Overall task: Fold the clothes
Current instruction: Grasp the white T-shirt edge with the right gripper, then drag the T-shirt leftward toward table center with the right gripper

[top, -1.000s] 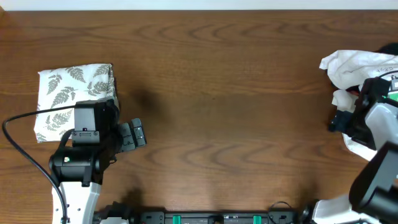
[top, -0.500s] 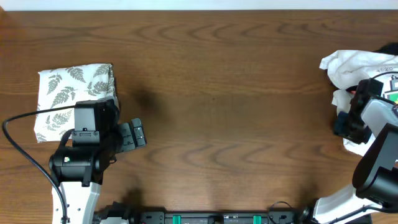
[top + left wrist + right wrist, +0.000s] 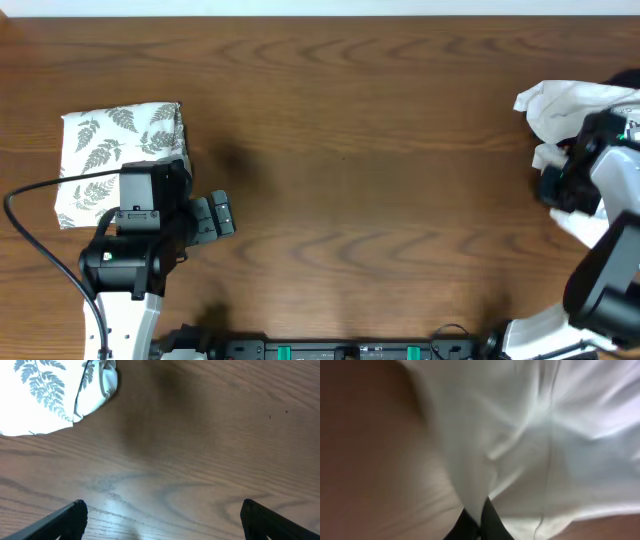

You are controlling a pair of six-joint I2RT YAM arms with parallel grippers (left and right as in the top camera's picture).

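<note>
The white T-shirt (image 3: 565, 100) lies crumpled at three o'clock on the table (image 3: 350, 150). The right gripper (image 3: 480, 524) is clamped on a fold of it, with cloth spreading toward twelve o'clock. The left gripper (image 3: 162, 520) stands wide apart.

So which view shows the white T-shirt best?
Overhead: the T-shirt lies crumpled at the far right, partly hidden by the right arm. Right wrist gives only a blurred close-up of cloth in the right claw. Left wrist misses it.
</note>
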